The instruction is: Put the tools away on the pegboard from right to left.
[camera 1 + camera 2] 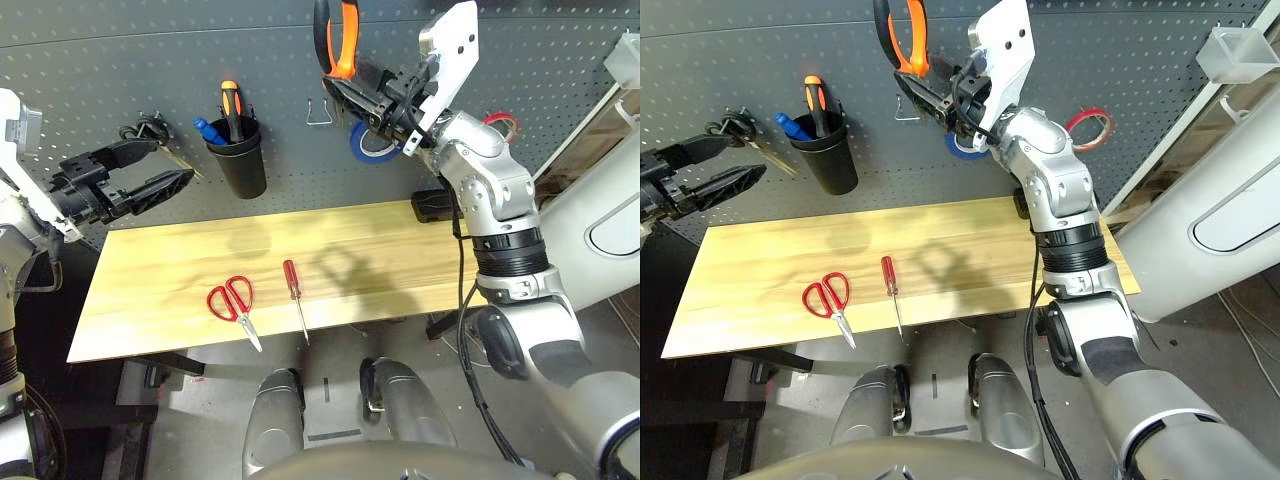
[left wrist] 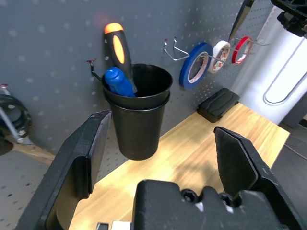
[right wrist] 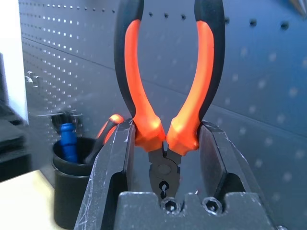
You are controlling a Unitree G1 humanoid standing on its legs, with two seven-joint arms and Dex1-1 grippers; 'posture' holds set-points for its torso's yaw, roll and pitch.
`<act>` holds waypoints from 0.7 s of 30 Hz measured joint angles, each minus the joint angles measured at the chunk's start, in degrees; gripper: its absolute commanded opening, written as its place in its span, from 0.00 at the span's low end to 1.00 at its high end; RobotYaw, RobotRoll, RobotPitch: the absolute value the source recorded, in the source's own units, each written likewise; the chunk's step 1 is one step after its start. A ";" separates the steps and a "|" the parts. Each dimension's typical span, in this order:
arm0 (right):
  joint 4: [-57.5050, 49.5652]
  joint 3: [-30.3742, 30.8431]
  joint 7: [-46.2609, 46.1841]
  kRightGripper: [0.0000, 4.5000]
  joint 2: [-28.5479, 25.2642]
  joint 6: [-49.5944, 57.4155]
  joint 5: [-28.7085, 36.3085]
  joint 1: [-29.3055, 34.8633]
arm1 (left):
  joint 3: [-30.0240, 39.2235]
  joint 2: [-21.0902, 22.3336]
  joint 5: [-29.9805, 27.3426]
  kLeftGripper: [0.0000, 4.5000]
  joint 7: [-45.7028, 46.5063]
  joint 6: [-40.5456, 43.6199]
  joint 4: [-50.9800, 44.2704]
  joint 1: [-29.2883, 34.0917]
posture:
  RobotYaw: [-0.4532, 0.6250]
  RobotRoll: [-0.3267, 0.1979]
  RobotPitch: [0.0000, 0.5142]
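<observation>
My right gripper (image 3: 165, 139) is shut on the orange-handled pliers (image 1: 338, 40), gripping them near the head. It holds them high against the pegboard (image 1: 120, 70) with the handles pointing up. The thin red tape ring (image 1: 1090, 128) hangs on a hook at the pegboard's right. The red-handled scissors (image 1: 232, 300) and the slim red-handled screwdriver (image 1: 293, 290) lie side by side near the front of the wooden table (image 1: 400, 260). My left gripper (image 1: 172, 165) hovers open and empty at the left, close to the black cup (image 1: 238, 155).
The cup holds an orange-and-black handled screwdriver (image 2: 117, 48) and a blue-handled tool (image 2: 117, 81). Blue tape (image 2: 194, 64) and white tape (image 2: 220, 55) hang left of the red ring. A bare metal hook (image 1: 320, 110) and black-handled scissors (image 1: 150, 130) hang on the board. A black block (image 1: 432, 205) sits at the table's back right.
</observation>
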 measured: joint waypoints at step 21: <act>37.91 6.41 -17.43 0.45 4.81 -36.16 -20.47 -12.58 | -0.51 -3.28 -0.41 1.00 1.14 2.03 -3.00 3.79 | 0.45 0.62 0.12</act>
